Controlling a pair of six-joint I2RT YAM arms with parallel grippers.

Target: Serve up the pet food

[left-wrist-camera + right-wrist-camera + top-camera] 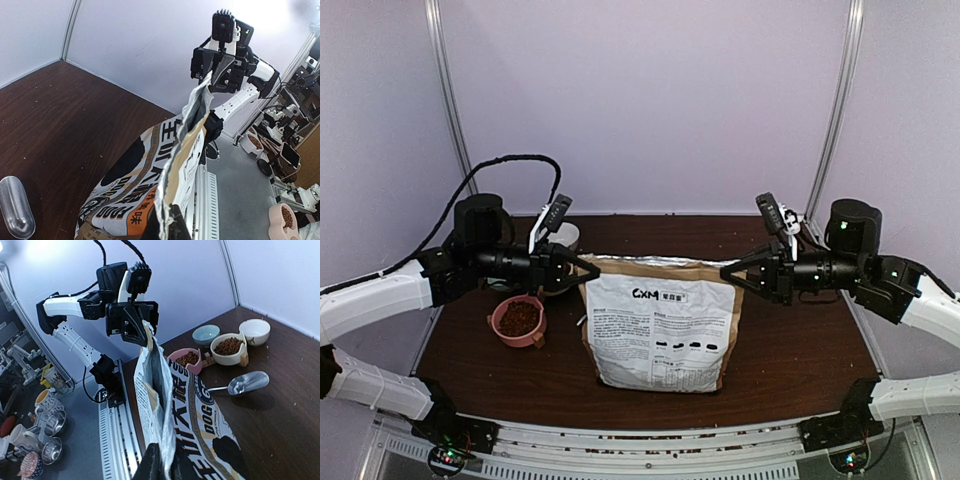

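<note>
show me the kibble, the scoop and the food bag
kibble (520,318), top view, middle of the heap in the pink bowl (496,323)
scoop (247,382), right wrist view, on its hollow end
food bag (660,335), top view, on its white printed face

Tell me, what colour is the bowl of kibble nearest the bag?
Pink; the bowl shows best in the top external view.

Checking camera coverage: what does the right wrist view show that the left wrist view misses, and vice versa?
Only right wrist: the whole left gripper pinching the bag by a corner, and four bowls on the table, pink bowl and cream bowl holding kibble. Only left wrist: the whole right gripper on the opposite corner. Both: the bag and the scoop lying on the table.
</note>
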